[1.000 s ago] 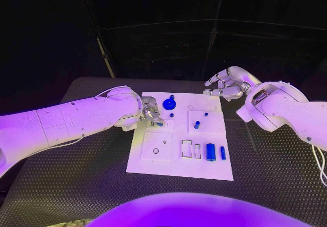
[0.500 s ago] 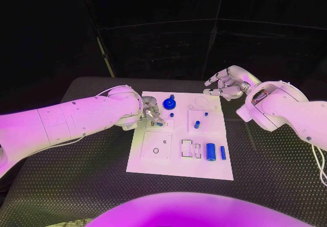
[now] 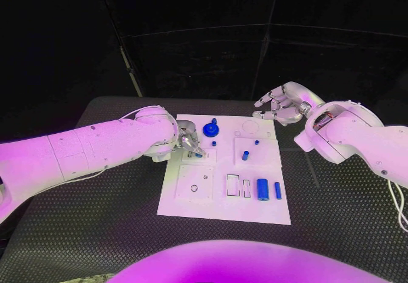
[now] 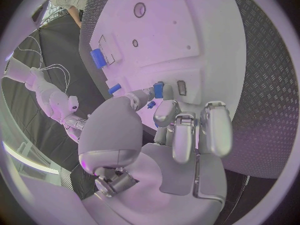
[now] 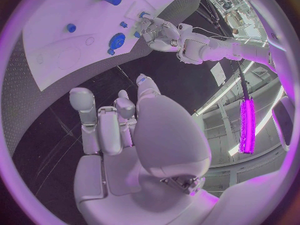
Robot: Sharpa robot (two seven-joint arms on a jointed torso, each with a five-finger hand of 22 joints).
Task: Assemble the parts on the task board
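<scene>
Board [image 3: 223, 203], white, lies mid-table [image 3: 102, 236] w/ blue parts spread over it. Left hand [image 3: 188, 143] sits low over board's left edge, near the far half; in left wrist view its thumb and a finger pinch a small blue piece [image 4: 158, 90] just above the white surface, other fingers curled beside it. Can't tell if the piece touches the board.

Right hand [image 3: 280, 105] hovers off the far right corner of the board, apart from it, fingers spread and loosely bent, holding nothing; right wrist view shows same, palm bare.

Parts on board: round blue knob [image 3: 211, 130] near far edge, just right of left hand; tiny blue peg [image 3: 213, 142] right behind it toward the robot; another tiny blue dot [image 3: 257, 142] further right; short blue pin [image 3: 244, 155] standing mid-board. Near right side: fat blue cylinder [image 3: 263, 189] lying lengthwise, thin blue bar [image 3: 277, 190] just beside it on the right. Two rectangular slots [image 3: 233, 185] sit left of the cylinder, and a square plate w/ a small hole [image 3: 194, 188] left of those.
</scene>
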